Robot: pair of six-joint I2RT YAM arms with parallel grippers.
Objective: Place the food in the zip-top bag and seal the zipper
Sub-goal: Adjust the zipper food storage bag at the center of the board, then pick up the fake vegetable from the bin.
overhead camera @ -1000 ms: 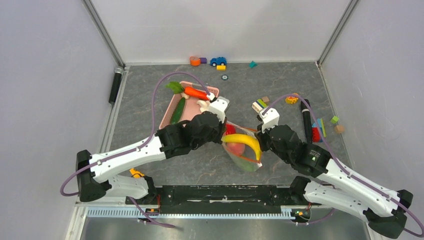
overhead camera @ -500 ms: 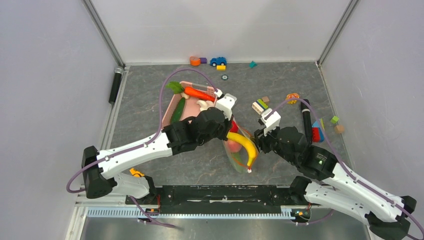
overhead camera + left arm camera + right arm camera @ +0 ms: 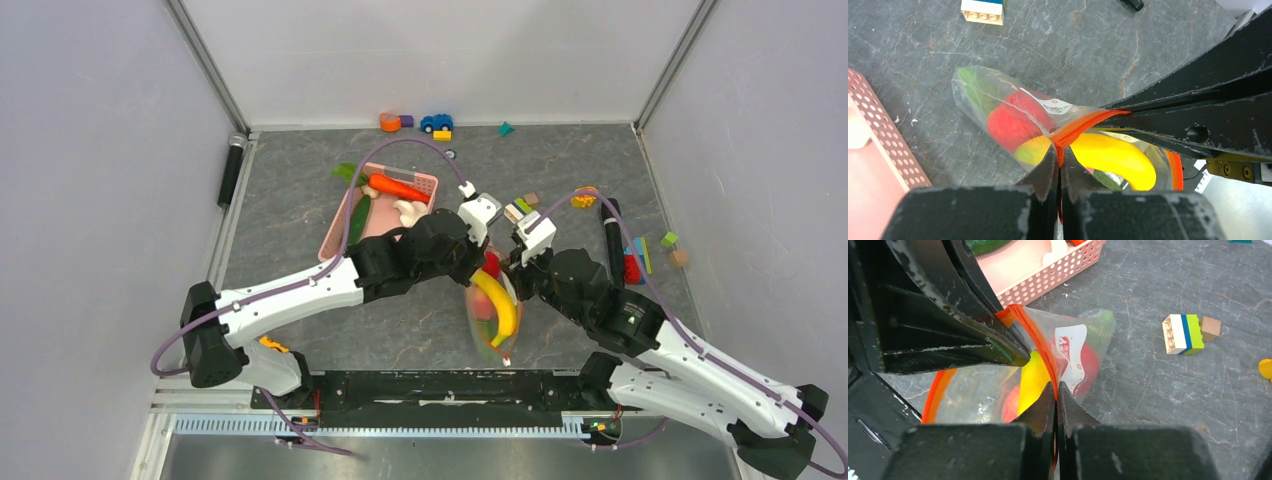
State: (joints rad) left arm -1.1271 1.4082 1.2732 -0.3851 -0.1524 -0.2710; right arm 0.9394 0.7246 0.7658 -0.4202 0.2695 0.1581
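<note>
The zip-top bag [image 3: 488, 322] hangs between my two grippers over the table. It holds the yellow banana [image 3: 499, 305], a red tomato [image 3: 1009, 126] and a green piece [image 3: 970, 84]. My left gripper [image 3: 1058, 152] is shut on the orange-red zipper strip [image 3: 1083, 125] at one side of the mouth. My right gripper [image 3: 1055, 388] is shut on the strip [image 3: 1045, 347] at the other side, next to the white label [image 3: 1068, 354]. The mouth gapes open between them. A carrot [image 3: 397, 187], a cucumber [image 3: 357, 222] and a mushroom [image 3: 407, 210] lie in the basket.
The pink lattice basket [image 3: 333, 238] stands just left of the bag. Toy blocks [image 3: 520, 209] lie right behind the grippers, and more blocks [image 3: 634, 262] and a black cylinder [image 3: 611, 237] are at the right. Small toys [image 3: 436, 123] line the back edge.
The left gripper has moved right and closer to the right one with the bag. The bag has swung from lying slanted to hanging nearly straight toward the near edge, banana inside.
</note>
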